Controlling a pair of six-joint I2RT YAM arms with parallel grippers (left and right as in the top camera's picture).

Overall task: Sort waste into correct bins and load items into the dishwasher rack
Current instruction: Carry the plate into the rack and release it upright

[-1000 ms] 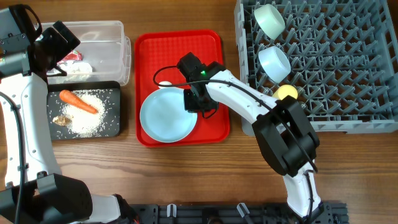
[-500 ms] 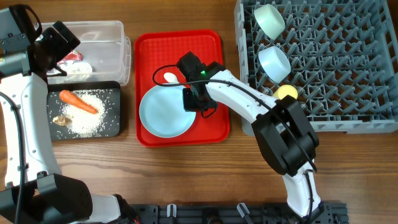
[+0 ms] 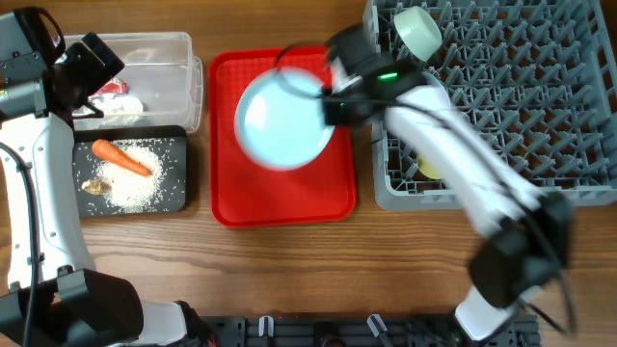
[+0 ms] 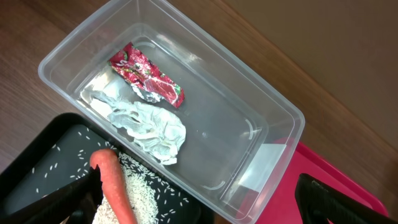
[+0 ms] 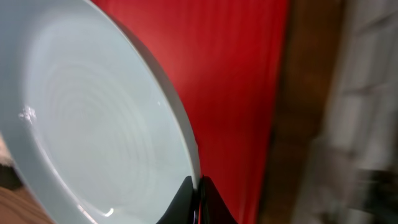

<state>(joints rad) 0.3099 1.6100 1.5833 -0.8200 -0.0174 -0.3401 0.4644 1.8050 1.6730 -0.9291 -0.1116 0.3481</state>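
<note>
My right gripper (image 3: 333, 104) is shut on the rim of the big light-blue plate (image 3: 280, 120) and holds it tilted above the red tray (image 3: 280, 198). In the right wrist view the jaws (image 5: 198, 199) pinch the plate (image 5: 93, 124) edge. The grey-blue dishwasher rack (image 3: 540, 116) holds the mint bowl (image 3: 417, 29) and the yellow cup (image 3: 431, 166); the arm hides the blue bowl. My left gripper (image 3: 92, 63) is open and empty over the clear tub (image 4: 261, 118), which holds the red wrapper (image 4: 146, 74) and the tissue (image 4: 149, 127). The carrot (image 3: 120, 157), rice (image 3: 145, 178) and scraps (image 3: 94, 185) lie in the black tray (image 3: 178, 164).
The red tray (image 5: 236, 74) lies between the bins and the rack, with a strip of bare wood on either side. The white spoon is hidden under the raised plate. The rack's right half stands with bare pegs.
The right gripper has lifted the plate off the red tray and swung it up and toward the rack. The spoon is now hidden. The left arm has not moved.
</note>
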